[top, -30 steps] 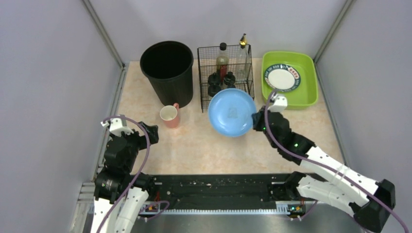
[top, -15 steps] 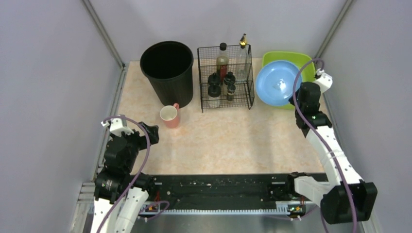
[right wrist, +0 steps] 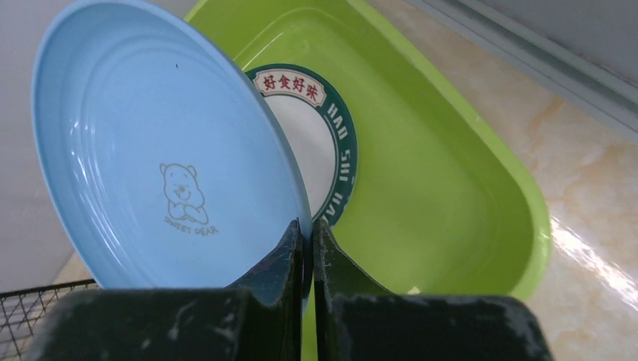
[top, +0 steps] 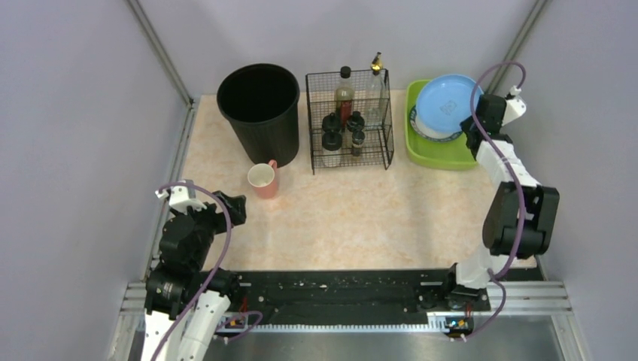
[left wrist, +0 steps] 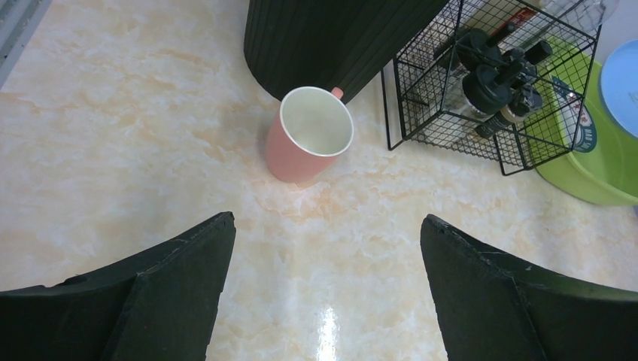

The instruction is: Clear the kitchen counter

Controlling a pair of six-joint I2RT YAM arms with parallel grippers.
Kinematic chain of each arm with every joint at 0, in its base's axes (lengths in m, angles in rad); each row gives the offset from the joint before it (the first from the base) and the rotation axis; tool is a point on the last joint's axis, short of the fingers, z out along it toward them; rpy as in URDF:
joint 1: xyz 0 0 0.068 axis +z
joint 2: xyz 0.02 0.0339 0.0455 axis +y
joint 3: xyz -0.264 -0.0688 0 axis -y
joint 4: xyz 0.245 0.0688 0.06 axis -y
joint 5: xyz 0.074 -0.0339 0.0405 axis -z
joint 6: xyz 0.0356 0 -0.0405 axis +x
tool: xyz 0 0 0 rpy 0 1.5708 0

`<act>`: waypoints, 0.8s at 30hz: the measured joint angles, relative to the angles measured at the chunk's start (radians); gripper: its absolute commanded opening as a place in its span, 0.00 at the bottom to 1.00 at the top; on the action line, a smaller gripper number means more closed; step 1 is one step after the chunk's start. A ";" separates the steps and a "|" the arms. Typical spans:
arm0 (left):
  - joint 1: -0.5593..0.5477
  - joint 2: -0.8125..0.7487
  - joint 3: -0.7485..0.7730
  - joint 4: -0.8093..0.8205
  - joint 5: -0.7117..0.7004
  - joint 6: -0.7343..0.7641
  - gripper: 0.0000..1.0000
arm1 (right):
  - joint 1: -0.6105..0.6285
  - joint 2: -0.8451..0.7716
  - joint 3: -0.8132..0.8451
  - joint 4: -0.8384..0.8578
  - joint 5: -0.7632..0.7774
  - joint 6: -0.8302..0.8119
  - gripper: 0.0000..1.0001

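My right gripper (top: 475,122) (right wrist: 308,227) is shut on the rim of a blue plate (top: 445,103) (right wrist: 158,165) and holds it tilted above the lime-green tray (top: 451,154) (right wrist: 451,173). A white plate with a dark green rim (right wrist: 331,143) lies in the tray under it. A pink cup (top: 262,179) (left wrist: 310,143) stands upright on the beige kitchen counter (top: 361,218) (left wrist: 113,150), in front of the bin. My left gripper (top: 235,204) (left wrist: 327,241) is open and empty, near the counter's left front, a little short of the cup.
A black bin (top: 259,109) (left wrist: 331,37) stands at the back left. A black wire basket (top: 348,120) (left wrist: 489,83) with several bottles stands between bin and tray. Grey walls close the sides, and a black rail (top: 338,289) runs along the front.
My right arm has carried the blue plate from the middle of the counter to the back right, over the green tray. The left arm has hardly moved.
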 measured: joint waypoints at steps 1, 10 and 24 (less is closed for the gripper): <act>0.000 0.000 0.000 0.000 0.001 0.000 0.98 | -0.002 0.033 0.023 0.003 0.000 0.007 0.00; 0.000 0.000 0.000 0.000 0.005 0.003 0.98 | -0.009 0.354 0.294 -0.001 -0.021 0.072 0.00; 0.000 0.001 0.000 0.000 0.014 0.004 0.98 | -0.026 0.563 0.359 -0.050 -0.068 0.159 0.17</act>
